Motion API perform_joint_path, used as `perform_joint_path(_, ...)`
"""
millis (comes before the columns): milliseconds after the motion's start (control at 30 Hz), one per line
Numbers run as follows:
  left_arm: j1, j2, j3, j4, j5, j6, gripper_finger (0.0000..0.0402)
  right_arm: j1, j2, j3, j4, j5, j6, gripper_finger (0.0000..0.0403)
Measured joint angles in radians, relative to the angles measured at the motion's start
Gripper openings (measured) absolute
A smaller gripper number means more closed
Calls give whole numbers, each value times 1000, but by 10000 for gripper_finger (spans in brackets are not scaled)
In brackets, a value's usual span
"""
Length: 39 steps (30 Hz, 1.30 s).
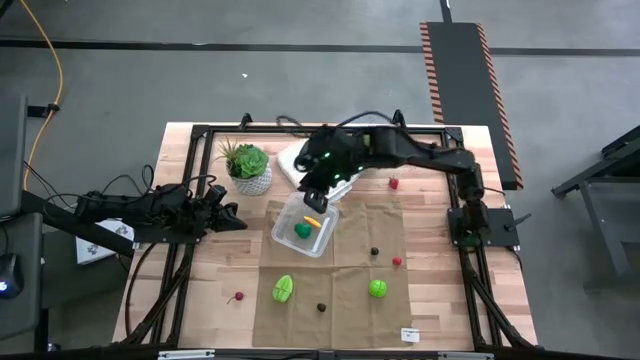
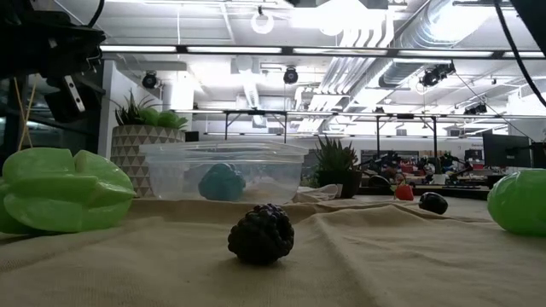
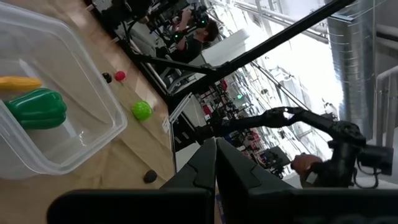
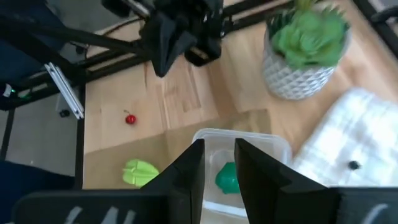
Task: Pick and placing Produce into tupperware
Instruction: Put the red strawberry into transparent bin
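Note:
The clear square tupperware (image 1: pixel 322 243) sits on a tan cloth and holds a green pepper (image 1: pixel 303 231) and a yellow-orange piece (image 1: pixel 313 220). My right gripper (image 1: pixel 318 197) hangs open over the container's far edge. In the right wrist view (image 4: pixel 219 165) its fingers frame the pepper (image 4: pixel 226 177) below and touch nothing. More produce lies on the cloth: a ridged green fruit (image 1: pixel 283 289), a green ball (image 1: pixel 378 288), a dark brown berry (image 1: pixel 321 307), a dark piece (image 1: pixel 374 252) and a red one (image 1: pixel 397 262). My left gripper (image 1: pixel 238 217) waits shut, left of the container (image 3: pixel 93 99).
A potted plant (image 1: pixel 248 167) stands on the table's far left and a white cloth towel (image 1: pixel 297 160) lies just beyond the container. A red cherry (image 1: pixel 237 297) and another red piece (image 1: pixel 394 183) rest on bare wood. A black frame borders the table.

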<state>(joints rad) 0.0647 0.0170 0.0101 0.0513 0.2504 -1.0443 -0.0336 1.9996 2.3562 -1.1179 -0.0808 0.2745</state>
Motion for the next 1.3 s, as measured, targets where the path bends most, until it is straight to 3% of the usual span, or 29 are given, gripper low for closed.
perform_joint_path(633, 0, 0, 0, -1, -135, 29, 1, -53, -248, 0, -40, 2, -159, 78)
perform_joint_path(933, 0, 0, 3, 248, -293, 81, 1, -96, -407, 0, -58, 2, -197, 78)
perform_joint_path(1100, 0, 2, 119, 266, -348, 227, 1, -99, -479, -60, -54, 33, -216, 78)
perform_joint_path(1300, 0, 86, 379, 54, -382, 434, 1, -118, -597, -287, 26, 70, -200, 78)
